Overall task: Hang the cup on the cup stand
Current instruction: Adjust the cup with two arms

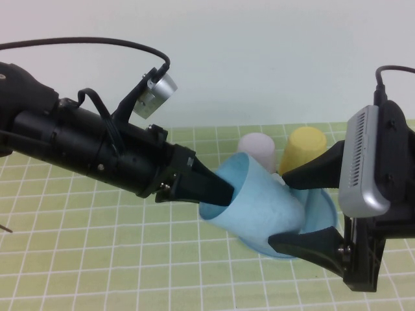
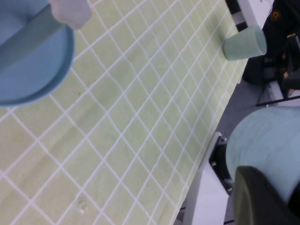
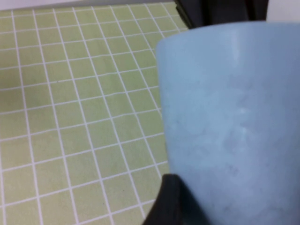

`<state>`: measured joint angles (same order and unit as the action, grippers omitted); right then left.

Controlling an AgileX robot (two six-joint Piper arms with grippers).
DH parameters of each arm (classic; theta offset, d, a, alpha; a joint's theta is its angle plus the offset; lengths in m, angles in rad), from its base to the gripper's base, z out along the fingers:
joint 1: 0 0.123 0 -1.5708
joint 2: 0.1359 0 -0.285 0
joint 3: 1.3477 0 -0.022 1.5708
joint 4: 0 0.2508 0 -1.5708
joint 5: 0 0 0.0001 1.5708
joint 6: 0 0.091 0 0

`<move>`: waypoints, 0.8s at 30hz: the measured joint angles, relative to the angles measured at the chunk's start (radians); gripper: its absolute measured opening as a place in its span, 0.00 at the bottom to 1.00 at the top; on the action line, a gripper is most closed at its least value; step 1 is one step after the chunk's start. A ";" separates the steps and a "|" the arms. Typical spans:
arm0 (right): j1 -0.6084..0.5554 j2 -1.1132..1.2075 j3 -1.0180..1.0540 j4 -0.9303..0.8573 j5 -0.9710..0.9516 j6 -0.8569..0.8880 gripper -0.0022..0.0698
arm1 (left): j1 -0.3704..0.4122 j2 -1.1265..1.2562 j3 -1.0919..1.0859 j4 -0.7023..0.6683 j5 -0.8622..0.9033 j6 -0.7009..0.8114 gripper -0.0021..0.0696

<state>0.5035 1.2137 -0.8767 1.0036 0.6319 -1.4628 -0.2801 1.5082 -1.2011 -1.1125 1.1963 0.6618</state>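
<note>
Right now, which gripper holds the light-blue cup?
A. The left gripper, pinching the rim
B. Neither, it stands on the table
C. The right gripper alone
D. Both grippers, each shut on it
A: the left gripper is shut on the rim of the cup, held tilted in the air, while the right gripper stands open around its base without clamping.

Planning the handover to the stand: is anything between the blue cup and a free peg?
Partly. The cup is pinched at its rim by the left tool, with the right tool open around its base. Behind it, the pink cup and yellow cup fill two pegs of the cup stand; free pegs are hidden.
</note>
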 joint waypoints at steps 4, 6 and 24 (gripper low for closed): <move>0.000 0.000 0.000 0.000 0.000 0.000 0.92 | 0.000 0.000 0.000 -0.046 0.004 0.028 0.04; 0.000 0.000 0.000 0.000 -0.002 -0.001 0.91 | 0.000 0.000 0.000 -0.068 0.006 0.046 0.04; 0.000 0.031 -0.001 0.037 0.008 -0.007 0.74 | 0.000 -0.001 0.000 -0.020 0.007 0.087 0.19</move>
<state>0.5035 1.2444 -0.8780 1.0406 0.6401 -1.4700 -0.2801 1.5077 -1.2011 -1.1321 1.2028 0.7483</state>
